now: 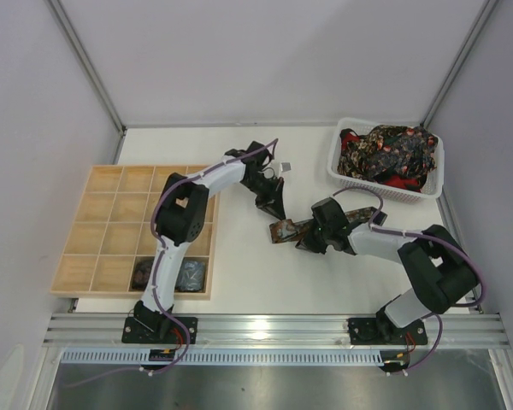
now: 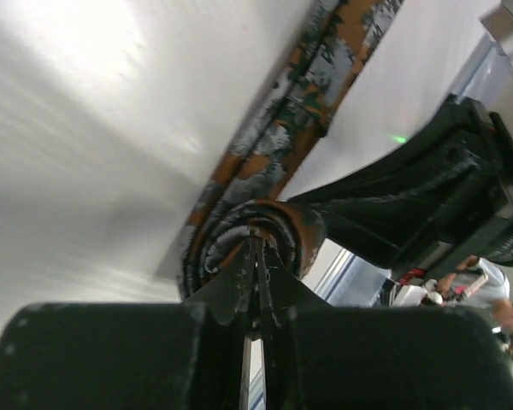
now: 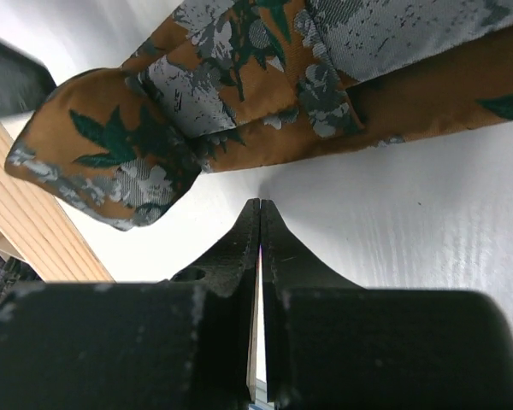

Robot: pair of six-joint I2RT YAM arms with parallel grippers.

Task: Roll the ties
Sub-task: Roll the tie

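Flanking brown tie [image 1: 284, 231]: tray [image 1: 111, 224] lt, basket [image 1: 383, 193] rt w/ more ties [image 1: 385, 154].

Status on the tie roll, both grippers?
Left gripper shut, empty, by brown tie, at its coiled end. Right gripper shut, empty, tips just short of the tie. No obstruction seen.

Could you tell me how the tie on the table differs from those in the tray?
The brown tie is only partly rolled, its length flat on the table; the two coiled ties in the tray are fully rolled. It looks orange-brown; they look dark. All are ties.
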